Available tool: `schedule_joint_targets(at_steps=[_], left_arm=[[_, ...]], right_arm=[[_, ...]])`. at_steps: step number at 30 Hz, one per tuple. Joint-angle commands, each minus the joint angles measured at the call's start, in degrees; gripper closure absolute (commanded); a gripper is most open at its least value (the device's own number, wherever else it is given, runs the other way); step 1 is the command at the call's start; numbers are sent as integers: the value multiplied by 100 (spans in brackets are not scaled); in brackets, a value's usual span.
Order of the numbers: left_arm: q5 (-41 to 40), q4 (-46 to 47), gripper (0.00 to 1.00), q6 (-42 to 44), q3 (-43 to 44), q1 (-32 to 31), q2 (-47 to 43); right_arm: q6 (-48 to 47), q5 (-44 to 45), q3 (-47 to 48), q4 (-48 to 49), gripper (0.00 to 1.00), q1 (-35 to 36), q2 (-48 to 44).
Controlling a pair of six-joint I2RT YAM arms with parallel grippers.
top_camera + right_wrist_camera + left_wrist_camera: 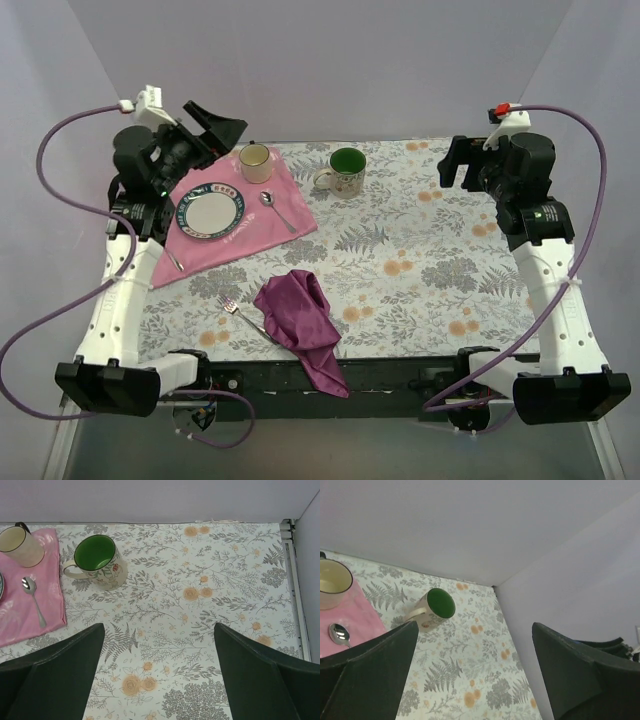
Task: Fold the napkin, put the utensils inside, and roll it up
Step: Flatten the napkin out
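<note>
Purple napkin crumpled, fork alongside (touching)

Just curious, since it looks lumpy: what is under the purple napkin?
A silver fork pokes out from under the napkin at its left edge, tines showing; the rest of its handle is covered. Anything else beneath the cloth cannot be seen.

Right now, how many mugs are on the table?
2: a cream mug on the pink mat, and a green-lined mug on the floral tablecloth beside it. None looks hidden.
</note>
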Motion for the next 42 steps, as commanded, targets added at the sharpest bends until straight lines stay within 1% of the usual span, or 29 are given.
schedule_joint_targets(at_steps=[1,2,3,4,5,6,7,8,9,10,12,13,15,18,20,21,23,26,28,29,30,33,35,38,41,42], left_arm=[[-1365,-1969,2,989,604,-1374,810],[-2085,-2132,2,1122,535,-1735,960],[-2467,-2247,2,1140,377,-2287,1205],[-2636,-2317,2,1071,211,-2518,1294],[-2794,-2309,2,1009,-200,-2712,1348],[-3135,-2301,2,939,-413,-3080,1400],[-3278,-2196,2,756,-607,-3266,1401],[-3375,-2143,2,667,-991,-3398,1383],[-3463,-2073,2,553,-1152,-3626,1366],[-3533,-1933,2,456,-1336,-3741,1279],[-3639,-1774,2,183,-1793,-4039,1199],[-3735,-1669,2,122,-1925,-4128,1146],[-3885,-1598,2,-159,-2293,-4321,1120],[-3938,-1414,2,-371,-2725,-4375,1058],[-3859,-1237,2,-415,-2849,-4375,1006],[-3807,-1150,2,-441,-2945,-4375,979],[-3753,-1123,3,-555,-3043,-4384,813],[-3841,-1167,6,-792,-3332,-4384,584],[-3868,-1193,5,-968,-3595,-4384,146],[-3790,-1202,2,-995,-3658,-4384,-47],[-3745,-1193,2,-1021,-3702,-4384,-397],[-3622,-1307,2,-1065,-3772,-4384,-1014],[-3622,-1447,2,-1162,-3755,-4384,-1182],[-3692,-1685,2,-1363,-3755,-4384,-1219],[-3937,-2062,2,-1802,-3711,-4384,-903],[-4016,-2281,2,-1856,-3624,-4384,-798]], right_arm=[[-90,-425,211,-265,1,17,357],[-117,-1046,159,-283,1,35,402],[-117,-1339,88,-222,1,70,463],[-47,-1473,-78,-91,1,296,472],[32,-1361,-210,6,1,516,464],[76,-994,-411,33,1,727,568],[181,-904,-509,7,1,1112,647],[295,-903,-623,16,1,1246,822],[409,-1016,-1051,94,1,1352,893],[550,-1147,-1298,486,1,1562,929],[945,-1123,-1861,954,1,1791,991],[1025,-1053,-2255,1252,1,2106,1034],[1175,-851,-2434,1456,2,2528,1297],[1263,-850,-2575,1764,3,2907,1746],[1324,-1042,-2637,2035,5,2953,2044],[1368,-1139,-2663,2176,8,2953,2106],[1386,-1411,-2681,2449,11,2970,2264],[1500,-1657,-2690,2608,15,3102,2466],[1605,-1763,-2725,3012,18,3277,2511],[1649,-1921,-2768,3143,18,3348,2546],[1702,-2018,-2873,3406,20,3462,2581],[1808,-2186,-3084,3776,23,3751,2687],[1860,-2229,-3138,3874,23,3893,2818],[1904,-2274,-3103,3988,34,4078,3047],[1862,-2143,-2954,3770,60,4087,3206],[1739,-2055,-2858,3568,74,4069,3188]])
